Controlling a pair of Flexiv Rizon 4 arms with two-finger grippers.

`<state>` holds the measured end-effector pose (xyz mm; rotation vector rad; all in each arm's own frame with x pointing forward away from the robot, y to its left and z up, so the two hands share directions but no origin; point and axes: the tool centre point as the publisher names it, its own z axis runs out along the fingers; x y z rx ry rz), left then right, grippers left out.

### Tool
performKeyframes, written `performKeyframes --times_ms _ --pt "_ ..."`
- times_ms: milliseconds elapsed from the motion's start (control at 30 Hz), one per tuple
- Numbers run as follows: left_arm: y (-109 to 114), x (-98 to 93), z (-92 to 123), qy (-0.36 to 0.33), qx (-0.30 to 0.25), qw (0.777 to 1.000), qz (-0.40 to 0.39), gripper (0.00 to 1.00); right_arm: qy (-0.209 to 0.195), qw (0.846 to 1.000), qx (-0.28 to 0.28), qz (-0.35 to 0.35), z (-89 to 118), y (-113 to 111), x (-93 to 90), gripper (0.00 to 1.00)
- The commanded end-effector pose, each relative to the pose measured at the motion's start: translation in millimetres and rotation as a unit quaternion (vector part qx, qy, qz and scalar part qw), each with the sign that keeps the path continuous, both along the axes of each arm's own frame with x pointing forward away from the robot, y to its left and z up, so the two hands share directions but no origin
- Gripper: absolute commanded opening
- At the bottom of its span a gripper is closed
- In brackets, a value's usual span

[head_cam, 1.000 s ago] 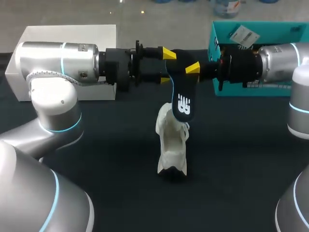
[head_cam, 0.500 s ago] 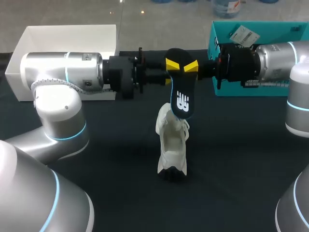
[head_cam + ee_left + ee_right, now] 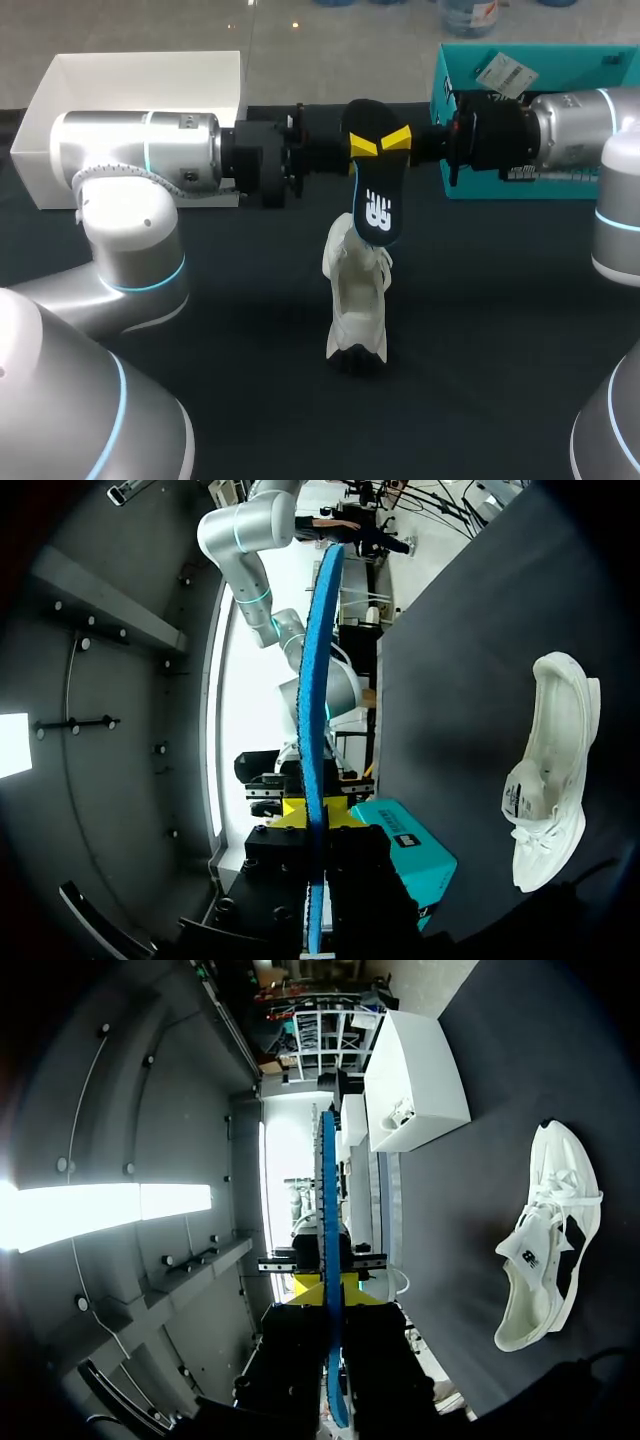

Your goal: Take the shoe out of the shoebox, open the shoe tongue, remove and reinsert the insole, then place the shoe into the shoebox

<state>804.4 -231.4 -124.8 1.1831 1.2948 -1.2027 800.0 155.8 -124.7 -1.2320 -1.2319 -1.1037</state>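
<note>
Tabletop (image 3: 250, 300) first: dark, with the action up in the air over its middle. The left arm (image 3: 130, 160) and right arm (image 3: 575, 125) come in level from opposite sides and meet nose to nose, which looks like a handover rather than two separate jobs.

At the far left sits the white box (image 3: 140, 75). At the far right sits the open teal shoebox (image 3: 460, 70), well clear of the work, presumably waiting for the shoe's return.

The white shoe (image 3: 357, 300) is out of the box and stands upright mid-table, right below the meeting point, near at hand for refitting.

Above it hangs the dark insole (image 3: 378, 205), toe end up, printed face to the head camera, heel end dangling just over the shoe. The right fingers (image 3: 398, 137) are narrow and pinch its top from front and back. The left fingers (image 3: 364, 146) are just beside them, and both wrist views show the insole edge-on and squeezed between the fingers, so I judge both pairs clamped on it.

The shared grip keeps the floppy insole steady. To my eye removal is done and reinsertion is pending.
</note>
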Motion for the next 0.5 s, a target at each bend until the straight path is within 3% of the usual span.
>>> performKeyframes --times_ms 33,167,200,233,267,500 --pt "-2.8 1.2 -0.9 -0.001 0.0 1.0 0.0 0.0 0.0 1.0 0.001 -0.001 -1.3 1.2 -2.5 0.0" --pt "-1.1 3.0 -3.1 0.0 0.005 1.0 0.0 0.0 -0.004 1.0 0.002 -0.003 -1.0 1.1 -3.4 0.0" --pt "-0.7 3.2 -3.3 0.0 0.007 1.0 0.0 0.0 -0.005 1.0 0.002 -0.003 -0.8 0.8 -3.7 0.16" --pt "0.3 3.2 -3.4 0.001 0.008 1.0 -0.001 0.0 -0.007 1.0 0.001 -0.006 -0.7 0.1 -4.3 0.55" --pt "1.5 3.0 -3.4 0.002 0.01 1.0 -0.003 0.0 -0.012 1.0 -0.002 -0.01 -0.7 -1.3 -4.9 1.0" --pt "12.6 3.6 -2.4 0.021 0.02 1.0 -0.01 0.0 -0.034 0.999 -0.029 -0.026 -2.8 -20.3 -14.1 1.0"
